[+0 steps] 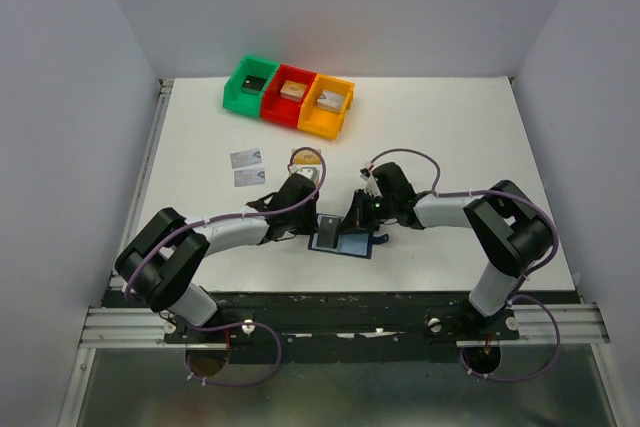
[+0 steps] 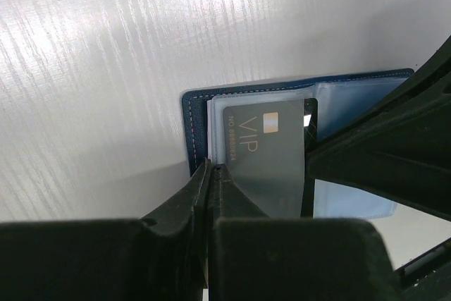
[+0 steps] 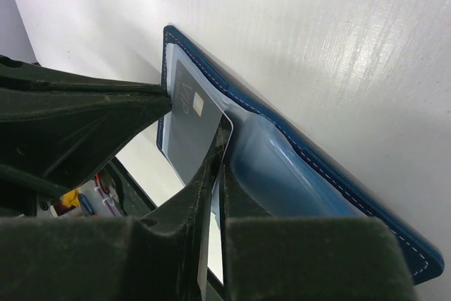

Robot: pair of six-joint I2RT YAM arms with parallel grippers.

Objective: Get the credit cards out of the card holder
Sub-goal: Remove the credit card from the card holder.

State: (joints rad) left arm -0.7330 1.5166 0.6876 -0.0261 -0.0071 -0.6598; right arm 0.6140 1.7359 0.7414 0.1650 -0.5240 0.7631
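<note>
White table (image 1: 450, 147) carries three bins (image 1: 282, 117), cards (image 1: 245, 158), card holder (image 1: 350, 244).

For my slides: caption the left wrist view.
Left fingers closed at the edge of the navy card holder; right fingers meet the dark VIP card.

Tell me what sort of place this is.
Probably a robotics lab test booth: plain grey walls close in a white table, two robot arms are bolted to its near edge, and colored bins sit at the back.
</note>
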